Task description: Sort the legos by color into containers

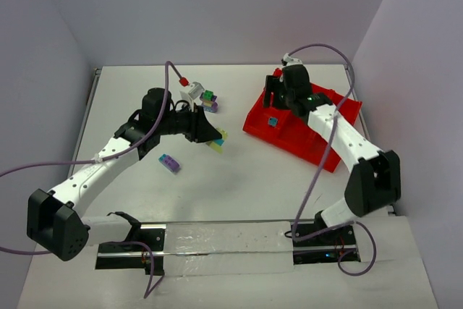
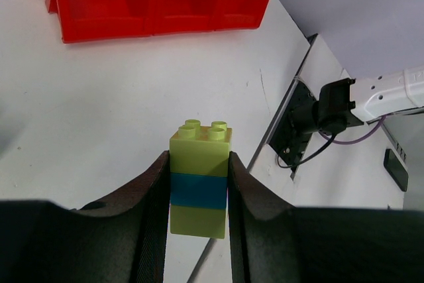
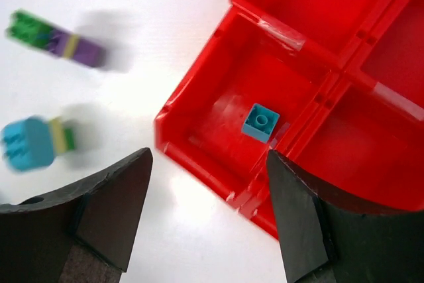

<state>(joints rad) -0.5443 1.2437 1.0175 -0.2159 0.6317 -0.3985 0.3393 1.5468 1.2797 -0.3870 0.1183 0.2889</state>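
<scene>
Wrist views tell: left gripper (image 2: 197, 164) clamps lime-blue stack (image 2: 199, 187), right gripper (image 3: 207, 157) apart

Teal brick (image 3: 260, 122) in red tray (image 3: 299, 12)

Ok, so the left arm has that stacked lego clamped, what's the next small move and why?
Probably swing the open right end effector away from the red tray toward the stack that the left end effector is clamping. That stack is yellow-green, blue, yellow-green, so it seems to need pulling apart before sorting. A teal brick already lies in one compartment.
</scene>
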